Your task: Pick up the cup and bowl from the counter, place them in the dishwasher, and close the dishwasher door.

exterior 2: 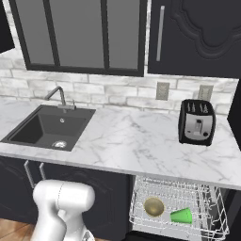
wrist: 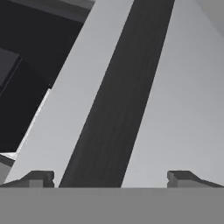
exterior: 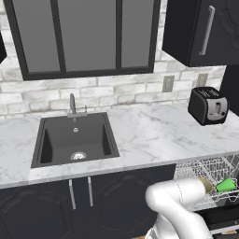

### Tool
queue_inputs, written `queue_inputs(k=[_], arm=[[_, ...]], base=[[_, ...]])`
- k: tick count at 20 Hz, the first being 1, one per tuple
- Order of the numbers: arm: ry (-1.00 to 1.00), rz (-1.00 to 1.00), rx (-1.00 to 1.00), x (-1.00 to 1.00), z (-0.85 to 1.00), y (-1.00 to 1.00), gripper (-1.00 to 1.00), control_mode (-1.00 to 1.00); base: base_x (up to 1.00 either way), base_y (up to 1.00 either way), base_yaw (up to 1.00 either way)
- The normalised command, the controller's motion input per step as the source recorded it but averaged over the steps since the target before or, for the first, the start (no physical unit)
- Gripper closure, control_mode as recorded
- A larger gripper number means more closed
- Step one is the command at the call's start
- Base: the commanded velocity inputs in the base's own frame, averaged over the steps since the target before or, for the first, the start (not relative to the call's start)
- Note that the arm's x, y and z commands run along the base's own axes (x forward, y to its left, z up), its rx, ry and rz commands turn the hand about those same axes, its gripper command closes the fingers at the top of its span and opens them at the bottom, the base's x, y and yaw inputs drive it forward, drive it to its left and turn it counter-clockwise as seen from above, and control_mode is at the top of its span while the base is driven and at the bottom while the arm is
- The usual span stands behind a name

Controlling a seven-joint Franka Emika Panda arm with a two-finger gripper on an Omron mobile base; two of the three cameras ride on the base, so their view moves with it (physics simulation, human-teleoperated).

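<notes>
Hand point(wrist: 110, 179) spread wide, nothing between the tips; both dark fingertips point(wrist: 37, 178) sit far apart at the bottom of the hand view. Ahead of them: a dark band running diagonally btwn two pale grey bands, black panels off to the left. Can't say for sure what surface that is, view's too close and flat.

Bench point(exterior 2: 141, 141) is white marble w/ grey veins, black sink point(exterior: 74, 140) set into it on the left, tap point(exterior: 72, 105) at the back edge of the basin. Black toaster point(exterior 2: 197, 123) stands on the bench at the right, near the brick wall w/ two outlets above it.

Dishwasher point(exterior 2: 176, 207) sits under the bench, right of the black cabinet doors point(exterior: 81, 196) w/ silver handles. White wire rack point(exterior 2: 141, 214) is pulled out. In the rack: tan bowl point(exterior 2: 154, 206) on the left, green cup point(exterior 2: 181, 216) lying on its side just beside it to the right, rim facing right. In the left base view the cup point(exterior: 227, 185) shows just past my arm point(exterior: 179, 200), which covers most of the bowl.

Dishwasher door: dark panel low in the left base view below the rack point(exterior: 223, 219), prob the door hanging open, but it's cut off at the frame edge.
</notes>
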Motion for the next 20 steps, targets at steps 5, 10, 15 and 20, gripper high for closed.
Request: queue_inputs(k=[5, 10, 15, 20], arm=[[0.22, 0.00, 0.00, 1.00, -0.12, 0.44, -1.00, -1.00], [0.16, 0.00, 0.08, 1.00, 0.10, 0.26, -1.00, -1.00], [0.05, 0.00, 0.03, 1.00, 0.19, 0.33, -1.00, -1.00], [-0.09, 0.00, 0.00, 1.00, 0.34, 0.25, -1.00, -1.00]], base=[[0.00, 0.00, 0.00], [0.00, 0.00, 0.00], [0.00, 0.00, 0.00], [0.00, 0.00, 0.00]])
